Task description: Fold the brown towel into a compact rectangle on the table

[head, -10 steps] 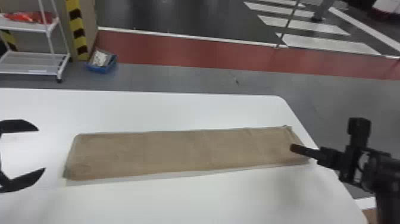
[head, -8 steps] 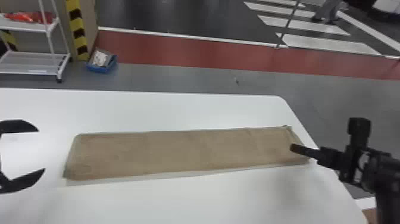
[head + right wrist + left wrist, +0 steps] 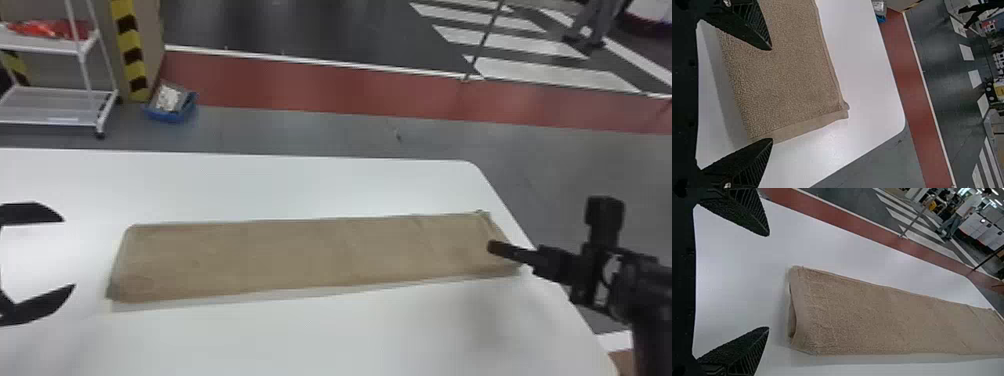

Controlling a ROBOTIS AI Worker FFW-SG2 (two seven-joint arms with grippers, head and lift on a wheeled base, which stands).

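Long flat strip of folded brown terry towel (image 3: 310, 257) lies 9 to 3 o'clock on the white, round-cornered table (image 3: 310, 340). Black two-finger left gripper (image 3: 69, 253) is just off its 9 o'clock end, matching right gripper (image 3: 771, 94) at the 3 o'clock end — both w/ fingers spread, nothing pinched. Prob. light, soft, floppy, grippy pile, not fragile. Best hold: either short end, approx. mid-width, all layers together — else they'd likely slide apart.
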